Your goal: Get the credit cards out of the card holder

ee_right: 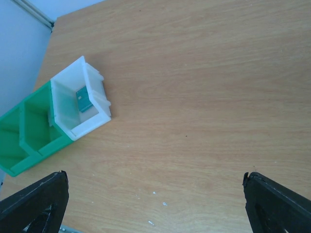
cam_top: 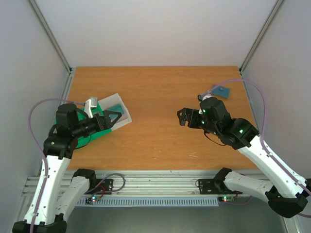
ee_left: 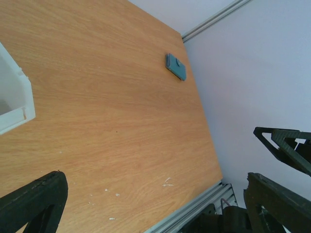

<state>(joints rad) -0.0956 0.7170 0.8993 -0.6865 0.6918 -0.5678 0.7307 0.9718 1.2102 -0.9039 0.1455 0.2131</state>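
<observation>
At the reach step, nothing gripped. On the left gripper (cam_top: pixel 116 119), fingers wide apart and empty by the white tray (cam_top: pixel 121 110), left of the top view. On the right gripper (cam_top: pixel 179 118), likewise spread and empty, mid-frame. Flat on the worktop (cam_top: pixel 150 92) at upper right, the holder (cam_top: pixel 221 91), just behind the right arm, near the right edge and wall. Seemingly a teal card (ee_right: pixel 83 99) in that tray. Next: turn right fingers toward the holder, pin, open. Ample room mid-worktop; tight by the wall.

Bare table (cam_top: pixel 160 87) between left-side white tray (cam_top: pixel 115 102) and far-right card holder (cam_top: pixel 221 91)
</observation>
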